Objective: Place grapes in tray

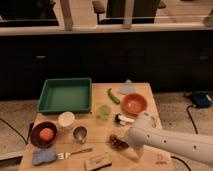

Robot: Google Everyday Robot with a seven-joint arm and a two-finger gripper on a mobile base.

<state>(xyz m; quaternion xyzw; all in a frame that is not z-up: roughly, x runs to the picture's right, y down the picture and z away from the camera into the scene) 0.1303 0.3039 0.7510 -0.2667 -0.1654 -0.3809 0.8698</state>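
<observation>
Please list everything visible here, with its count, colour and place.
table: one, light wood, centre
tray: one, green, back left
grapes: one bunch, dark reddish, front centre
pepper: one, green, right of tray
orange bowl: one, orange, back right
cloth: one, grey-blue, behind orange bowl
plastic cup: one, light green, centre
white cup: one, white, before tray
metal cup: one, silver, beside white cup
dark bowl: one, brown, front left
orange fruit: one, orange, in dark bowl
sponge: one, blue, front left corner
fork: one, silver, front
white object: one, dark-ended, before orange bowl
tan bar: one, tan, front edge
arm: one, white, reaching from right
gripper: one, mostly hidden, at the grapes
</observation>
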